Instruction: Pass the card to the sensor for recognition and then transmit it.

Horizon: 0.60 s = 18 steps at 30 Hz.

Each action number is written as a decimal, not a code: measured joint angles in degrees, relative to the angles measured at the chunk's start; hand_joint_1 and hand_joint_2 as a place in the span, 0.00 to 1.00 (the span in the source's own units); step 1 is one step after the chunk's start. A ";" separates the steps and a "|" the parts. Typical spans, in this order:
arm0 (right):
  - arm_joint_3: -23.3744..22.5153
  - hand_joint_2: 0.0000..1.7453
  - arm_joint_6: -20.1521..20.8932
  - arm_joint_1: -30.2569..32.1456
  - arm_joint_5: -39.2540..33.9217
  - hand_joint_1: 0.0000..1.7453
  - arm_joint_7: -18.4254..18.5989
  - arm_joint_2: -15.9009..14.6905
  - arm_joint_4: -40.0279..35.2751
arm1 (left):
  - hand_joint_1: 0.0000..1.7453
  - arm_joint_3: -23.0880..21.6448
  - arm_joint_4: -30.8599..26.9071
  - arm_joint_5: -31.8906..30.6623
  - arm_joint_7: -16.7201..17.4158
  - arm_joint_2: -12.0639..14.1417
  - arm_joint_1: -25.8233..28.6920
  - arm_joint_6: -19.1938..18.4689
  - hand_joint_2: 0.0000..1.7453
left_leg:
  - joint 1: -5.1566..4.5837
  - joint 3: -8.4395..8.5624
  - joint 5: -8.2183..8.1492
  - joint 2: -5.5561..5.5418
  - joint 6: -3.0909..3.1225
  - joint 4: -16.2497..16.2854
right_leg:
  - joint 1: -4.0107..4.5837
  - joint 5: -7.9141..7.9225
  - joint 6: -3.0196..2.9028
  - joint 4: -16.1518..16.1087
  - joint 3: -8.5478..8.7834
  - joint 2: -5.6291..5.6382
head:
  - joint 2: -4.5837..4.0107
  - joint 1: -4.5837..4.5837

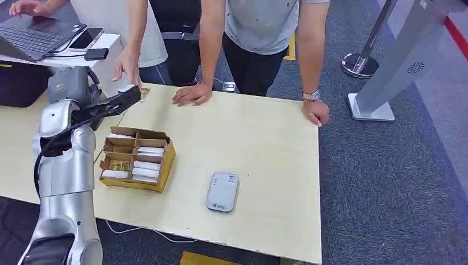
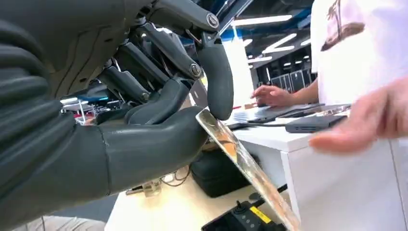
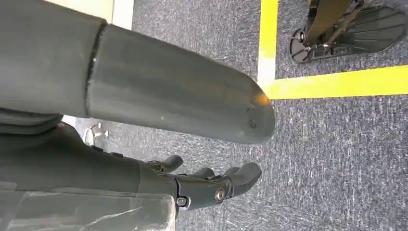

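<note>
Pinching the card, left hand (person's hand near).

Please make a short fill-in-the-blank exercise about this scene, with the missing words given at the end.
1. The left hand pinches a ____.
2. The grey sensor lies flat on the ____.
3. The cardboard box sits on the ____ side of the sensor in the head view.
4. The right hand hangs above the ____.

Missing words: card; table; left; floor
</note>
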 joint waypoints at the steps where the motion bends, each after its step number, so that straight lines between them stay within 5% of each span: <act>1: 0.04 0.00 0.00 -0.04 0.13 0.00 0.00 0.00 0.02 | 1.00 -0.04 0.90 0.00 0.11 0.00 -0.51 0.02 1.00 | 0.00 0.00 0.00 0.00 0.00 0.00 | 0.00 0.00 0.00 0.00 0.00 0.00 | 0.00 -0.02; 15: 0.33 0.00 0.33 -0.23 0.66 0.00 -0.37 0.00 0.26 | 1.00 -1.42 8.32 0.00 -1.79 -3.10 -3.57 0.48 1.00 | 0.00 0.00 0.00 0.02 0.00 0.01 | 0.00 0.01 0.00 0.00 -0.02 0.02 | -0.02 0.00; 16: 0.33 0.00 0.35 -0.23 0.66 0.00 -0.37 0.00 0.28 | 0.05 -1.42 8.50 0.00 -2.12 -3.41 -3.67 0.48 1.00 | 0.00 0.00 0.00 0.02 0.00 0.02 | 0.00 0.01 0.00 0.00 -0.02 0.02 | 0.00 -0.02; 17: 0.33 0.00 0.35 -0.22 0.70 0.00 -0.37 -0.02 0.28 | 0.00 -1.42 8.72 0.00 -2.60 -3.72 -3.78 0.52 1.00 | 0.00 0.00 0.00 0.02 0.00 0.01 | 0.00 0.01 0.00 0.00 -0.02 0.02 | 0.00 -0.02; 18: 0.33 0.00 0.35 -0.23 0.81 0.00 -0.37 -0.02 0.31 | 0.00 -1.42 8.80 0.00 -2.82 -3.96 -3.82 0.85 0.00 | 0.00 0.00 0.00 0.02 0.00 0.02 | 0.00 0.01 0.00 0.00 -0.02 0.02 | 0.00 0.00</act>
